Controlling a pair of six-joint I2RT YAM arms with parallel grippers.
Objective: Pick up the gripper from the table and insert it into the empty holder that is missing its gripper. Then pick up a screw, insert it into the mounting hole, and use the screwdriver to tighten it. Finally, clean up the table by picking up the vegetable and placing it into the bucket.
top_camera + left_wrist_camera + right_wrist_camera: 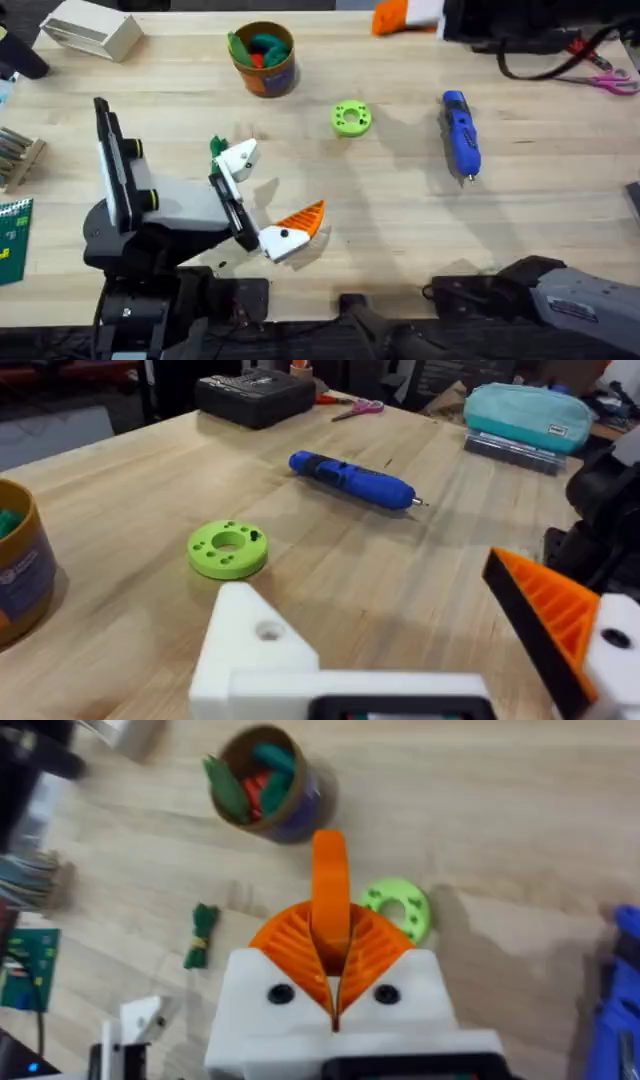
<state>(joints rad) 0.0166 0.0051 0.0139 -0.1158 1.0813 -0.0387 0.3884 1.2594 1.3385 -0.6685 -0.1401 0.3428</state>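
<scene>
Orange wedge (330,885): held upright between the ribbed pads (290,945) of the right gripper (332,920), jaws closed onto it from both sides, its blunt end sticking out past the pads. The table lies well below it in the right wrist view.

Left gripper (285,180): lower left of centre in the overhead view, low over the table, jaws spread wide with nothing between them. One finger carries an orange ribbed pad (303,220); the other is the bare white holder (238,160), its mounting hole (268,629) visible in the left wrist view.

Vegetable (217,147): dark green, on the table just beside the holder on its upper-left side; cannot tell whether they touch. The right wrist view shows it lying apart from the bucket.

Bucket (263,62): upper centre-left of the overhead frame, upright, with green, teal and red toy pieces inside.

Screwdriver (460,135): blue, lying flat right of centre, silver tip pointing toward the frame's lower edge, well apart from both grippers.

Green disc (350,118): flat on the table between bucket and screwdriver.

White box (90,30): upper-left corner of the overhead frame. Black case (255,395), scissors (352,407) and a teal pouch (515,415) sit at the far table edge in the left wrist view.
</scene>
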